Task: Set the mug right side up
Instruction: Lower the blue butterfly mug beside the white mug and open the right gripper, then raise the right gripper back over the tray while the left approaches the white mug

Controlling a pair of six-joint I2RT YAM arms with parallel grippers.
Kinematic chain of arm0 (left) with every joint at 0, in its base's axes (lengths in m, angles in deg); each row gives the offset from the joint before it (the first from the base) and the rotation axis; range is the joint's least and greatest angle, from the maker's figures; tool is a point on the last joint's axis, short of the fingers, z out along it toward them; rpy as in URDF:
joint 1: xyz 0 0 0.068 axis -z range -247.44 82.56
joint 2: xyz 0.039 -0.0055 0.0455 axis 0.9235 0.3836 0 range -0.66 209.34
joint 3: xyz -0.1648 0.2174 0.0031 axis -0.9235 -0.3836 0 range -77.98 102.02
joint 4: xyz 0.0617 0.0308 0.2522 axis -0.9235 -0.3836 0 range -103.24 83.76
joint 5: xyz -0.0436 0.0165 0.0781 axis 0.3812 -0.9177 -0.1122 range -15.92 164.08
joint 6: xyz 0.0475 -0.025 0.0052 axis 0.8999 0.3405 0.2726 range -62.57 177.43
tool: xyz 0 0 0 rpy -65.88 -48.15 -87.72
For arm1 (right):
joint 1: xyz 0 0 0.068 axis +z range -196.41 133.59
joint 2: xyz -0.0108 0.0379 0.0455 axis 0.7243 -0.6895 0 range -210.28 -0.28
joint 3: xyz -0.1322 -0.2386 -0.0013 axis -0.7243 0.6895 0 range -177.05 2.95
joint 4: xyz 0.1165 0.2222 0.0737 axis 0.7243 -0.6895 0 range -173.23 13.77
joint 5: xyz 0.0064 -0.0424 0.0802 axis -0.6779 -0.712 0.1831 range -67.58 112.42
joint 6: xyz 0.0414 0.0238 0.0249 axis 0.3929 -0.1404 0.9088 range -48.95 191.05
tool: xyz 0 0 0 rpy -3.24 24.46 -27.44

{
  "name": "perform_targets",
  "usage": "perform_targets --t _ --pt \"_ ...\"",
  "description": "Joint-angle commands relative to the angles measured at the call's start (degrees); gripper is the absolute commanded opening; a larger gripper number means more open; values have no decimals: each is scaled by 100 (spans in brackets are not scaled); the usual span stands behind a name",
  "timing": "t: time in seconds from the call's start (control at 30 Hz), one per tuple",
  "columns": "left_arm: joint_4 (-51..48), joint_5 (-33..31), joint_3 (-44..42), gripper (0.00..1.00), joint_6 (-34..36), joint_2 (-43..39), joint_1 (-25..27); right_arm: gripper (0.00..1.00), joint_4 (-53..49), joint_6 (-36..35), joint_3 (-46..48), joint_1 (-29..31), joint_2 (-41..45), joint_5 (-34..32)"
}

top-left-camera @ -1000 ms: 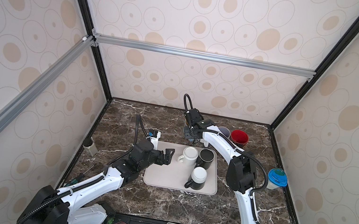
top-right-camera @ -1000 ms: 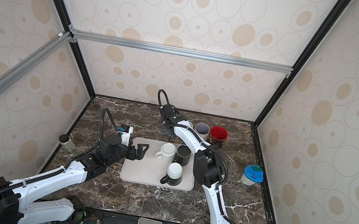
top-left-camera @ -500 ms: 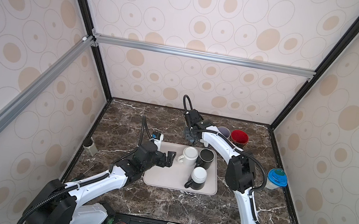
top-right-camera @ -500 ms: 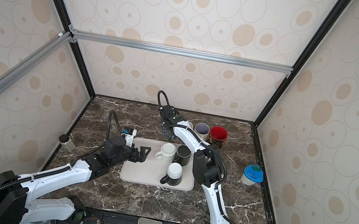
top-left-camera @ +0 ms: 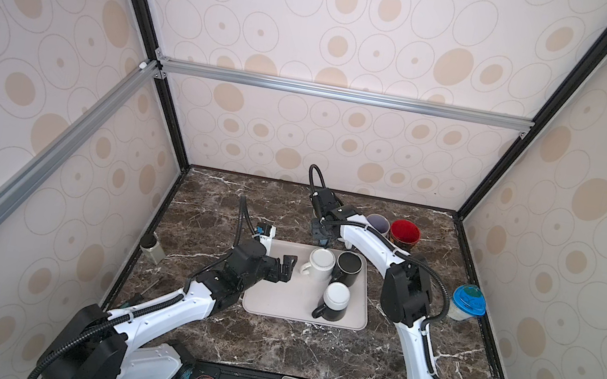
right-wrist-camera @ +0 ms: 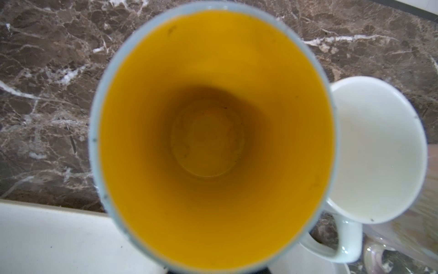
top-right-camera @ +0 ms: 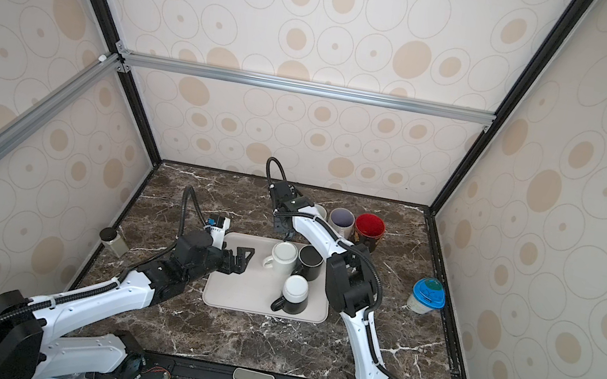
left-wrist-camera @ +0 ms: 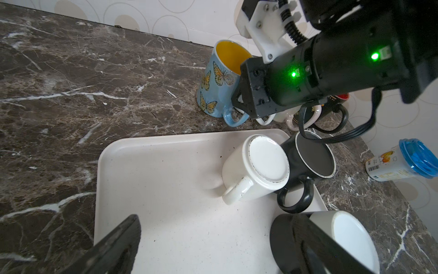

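Left fingers (top-left-camera: 288, 259) hover open beside white mug (top-left-camera: 320, 263).

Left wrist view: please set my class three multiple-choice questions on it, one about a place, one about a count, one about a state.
1. The butterfly mug stands:
A) on the marble countertop, off the tray
B) on the tray
C) inside another mug

2. Mugs on the tray:
A) one
B) two
C) three

3. The white mug is:
A) upright
B) upside down
C) on its side

Answers:
1 A, marble lies under it.
2 C, white mug, black mug, black-and-white mug.
3 B, its flat base faces up.
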Motion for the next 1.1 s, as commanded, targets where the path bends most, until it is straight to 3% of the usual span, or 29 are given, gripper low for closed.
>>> perform_targets --t 0.0,0.17,0.3,0.6,0.83,1.07 --pt "67 -167 31 100 103 -118 43 14 176 141 -3 3 62 -139" --pt "-91 -567 78 100 -38 -40 42 41 185 195 56 0 169 60" --pt "435 -660 -214 100 -1 -135 41 52 340 264 303 13 409 258" --pt "1206 -812 -557 100 100 -403 41 54 1043 273 1662 15 1654 701" --pt "158 -874 -53 100 276 -107 32 53 1530 36 2613 46 2693 1179" --pt "170 -572 -104 100 545 -123 31 53 1999 -391 3556 53 3490 1053"
